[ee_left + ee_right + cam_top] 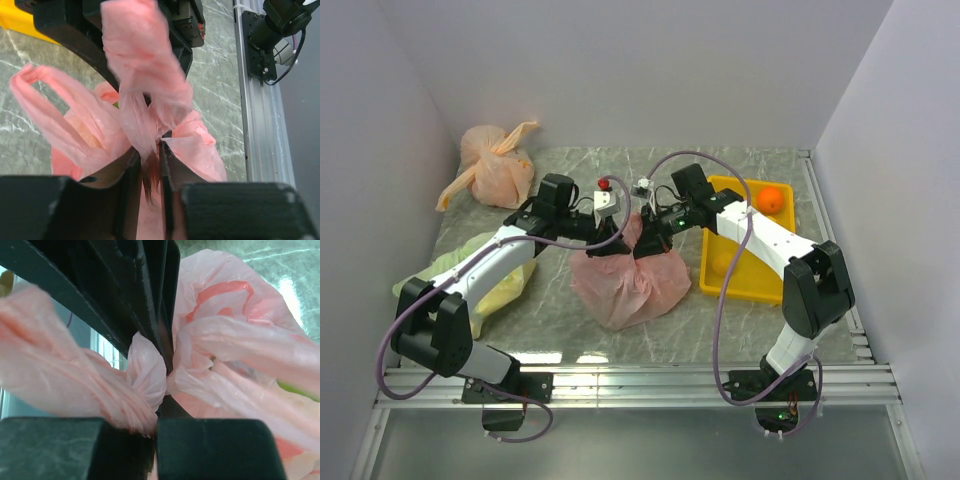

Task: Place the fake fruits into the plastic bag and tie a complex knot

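At the far left of the surface sits an orange-peach tied bag, and nearer, under the left arm, a yellow-green bag; neither has a part in the work right now.

In the middle lies the plastic bag, slumped and bulging, with both arms meeting over its far side. The left pincer is narrow, with a strand of pink handle caught between its fingers. The knot shows as a twisted bunch just beyond them, one loop handle hanging loose to the left. The right pincer is closed, pinching a thin fold of the same twisted plastic.

To my eye the filling is mostly done and the tying is under way: a first twist is there, but I would not call it a finished complex knot.

On the right, an orange sits in the yellow tray, outside the bag.

The contents are hard to make out; only a sliver of green shows through the pink. The wrist views are crowded by plastic, so how the strands cross is hidden.
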You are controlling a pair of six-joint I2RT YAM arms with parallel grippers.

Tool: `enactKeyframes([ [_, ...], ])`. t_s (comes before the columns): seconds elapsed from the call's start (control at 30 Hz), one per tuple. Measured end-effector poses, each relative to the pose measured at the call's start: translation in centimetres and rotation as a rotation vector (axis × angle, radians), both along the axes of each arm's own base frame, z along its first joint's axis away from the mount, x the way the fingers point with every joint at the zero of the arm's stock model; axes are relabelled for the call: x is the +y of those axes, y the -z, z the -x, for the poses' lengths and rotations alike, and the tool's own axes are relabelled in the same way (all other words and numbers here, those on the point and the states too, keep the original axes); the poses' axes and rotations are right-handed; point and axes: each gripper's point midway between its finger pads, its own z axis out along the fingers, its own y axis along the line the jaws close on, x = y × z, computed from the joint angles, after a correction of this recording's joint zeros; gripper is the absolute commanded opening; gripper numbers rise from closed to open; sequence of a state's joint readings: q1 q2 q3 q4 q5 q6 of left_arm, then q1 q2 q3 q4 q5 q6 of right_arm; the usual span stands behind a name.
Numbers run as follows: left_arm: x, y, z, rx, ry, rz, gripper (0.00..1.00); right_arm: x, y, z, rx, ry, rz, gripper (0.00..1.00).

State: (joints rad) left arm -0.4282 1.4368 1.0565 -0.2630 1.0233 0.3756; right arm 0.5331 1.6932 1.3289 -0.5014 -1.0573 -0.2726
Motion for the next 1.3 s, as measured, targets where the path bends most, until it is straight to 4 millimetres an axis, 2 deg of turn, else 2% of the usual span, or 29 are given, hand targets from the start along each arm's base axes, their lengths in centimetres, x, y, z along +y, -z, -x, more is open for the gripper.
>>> enactKeyframes([
  [0.2, 1.6, -1.0, -0.1, 0.02, -0.048, -0.003, 0.29, -0.3, 0.1, 0.0, -0.038, -0.026, -0.009, 0.0],
  [0.4, 1.6, -2.3, -0.1, 0.029, -0.071, 0.025, 0.22, -0.5, 0.2, 0.9, -0.041, -0.074, -0.023, 0.02],
  [0.47, 1.2, -2.2, -0.1, 0.044, -0.07, 0.031, 0.16, -0.6, 0.1, 1.2, -0.035, -0.085, -0.024, 0.13],
  [0.5, 0.9, -2.1, -0.2, 0.051, -0.066, 0.034, 0.09, -0.6, 0.1, 1.2, -0.035, -0.09, -0.025, 0.16],
  [0.63, -0.1, -1.8, -0.2, 0.074, -0.052, 0.044, 0.02, -0.6, -0.2, 1.3, -0.038, -0.1, -0.031, 0.41],
  [0.67, -0.3, -1.7, -0.3, 0.078, -0.05, 0.046, 0.02, -0.6, -0.2, 1.3, -0.036, -0.1, -0.032, 0.42],
  [0.7, -0.4, -1.7, -0.3, 0.084, -0.05, 0.047, 0.01, -0.6, -0.3, 1.3, -0.037, -0.101, -0.034, 0.5],
  [0.77, -0.6, -1.7, -0.3, 0.089, -0.05, 0.051, 0.01, -0.6, -0.3, 1.4, -0.027, -0.1, -0.036, 0.5],
  [0.9, -0.9, -2.0, -0.3, 0.088, -0.046, 0.059, 0.01, -0.3, -0.6, 1.1, -0.02, -0.09, -0.042, 0.45],
  [1.03, -1.2, -2.1, 0.0, 0.087, -0.038, 0.06, 0.01, 0.0, -0.6, 0.8, -0.007, -0.08, -0.047, 0.16],
  [1.13, -1.2, -2.0, -0.2, 0.085, -0.052, 0.049, 0.04, 0.0, -0.4, 0.6, 0.006, -0.072, -0.045, 0.02],
  [1.17, -1.2, -2.0, -0.3, 0.086, -0.059, 0.043, 0.06, 0.1, -0.3, 0.5, 0.007, -0.072, -0.047, 0.0],
  [1.3, -0.9, -2.4, -0.9, 0.093, -0.094, 0.027, 0.26, 0.1, -0.3, 0.3, -0.014, -0.08, -0.058, 0.0],
])
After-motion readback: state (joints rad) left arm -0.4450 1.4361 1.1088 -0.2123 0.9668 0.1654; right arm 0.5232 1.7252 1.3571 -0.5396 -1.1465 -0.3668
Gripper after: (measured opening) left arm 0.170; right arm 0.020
